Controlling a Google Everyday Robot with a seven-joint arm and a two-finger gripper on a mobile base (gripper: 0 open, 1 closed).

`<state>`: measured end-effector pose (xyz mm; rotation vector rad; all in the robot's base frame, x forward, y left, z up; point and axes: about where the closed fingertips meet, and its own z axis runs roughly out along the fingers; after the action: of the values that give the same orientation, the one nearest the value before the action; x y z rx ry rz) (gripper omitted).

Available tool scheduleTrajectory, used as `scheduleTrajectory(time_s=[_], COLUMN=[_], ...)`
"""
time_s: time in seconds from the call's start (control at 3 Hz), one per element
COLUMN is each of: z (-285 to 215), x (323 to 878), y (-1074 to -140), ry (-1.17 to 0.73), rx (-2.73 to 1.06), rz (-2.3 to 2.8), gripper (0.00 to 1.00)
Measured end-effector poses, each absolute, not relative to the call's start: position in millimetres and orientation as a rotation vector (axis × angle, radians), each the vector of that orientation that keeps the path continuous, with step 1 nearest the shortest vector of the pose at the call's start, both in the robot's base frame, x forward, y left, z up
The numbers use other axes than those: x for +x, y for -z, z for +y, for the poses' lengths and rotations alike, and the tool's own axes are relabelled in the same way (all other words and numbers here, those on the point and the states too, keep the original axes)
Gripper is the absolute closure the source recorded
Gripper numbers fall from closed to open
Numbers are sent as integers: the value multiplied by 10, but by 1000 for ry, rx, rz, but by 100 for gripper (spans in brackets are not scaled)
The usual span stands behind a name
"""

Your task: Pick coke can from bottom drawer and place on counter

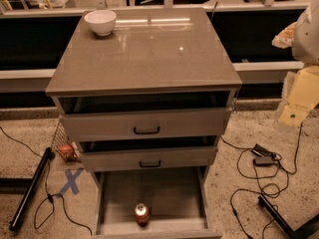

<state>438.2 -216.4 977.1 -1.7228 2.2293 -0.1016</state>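
The coke can, red with a silver top, stands upright near the front middle of the open bottom drawer, on its flat grey floor. The counter is the glossy grey-brown cabinet top above it. My gripper is the pale cream part of the arm at the far right edge. It hangs beside the cabinet well above counter height, far above and to the right of the can, and touches nothing.
A white bowl sits at the counter's back left. Two upper drawers with black handles stand slightly open. A reddish ball in wire mesh, a blue tape X, a black pole and cables lie on the floor.
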Motion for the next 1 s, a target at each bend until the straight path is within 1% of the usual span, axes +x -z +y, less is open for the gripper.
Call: scheduleTrajectory(time_s=[0.33,0.67,1.0], z=[-2164,-2099,-1868], x=[4382,4440,4299], y=[-9771,-9440,-9096], ry=[102,-6,-142], rx=[-1723,-1715,-1619], rz=[2229,2251,2269], gripper=[0,0,0])
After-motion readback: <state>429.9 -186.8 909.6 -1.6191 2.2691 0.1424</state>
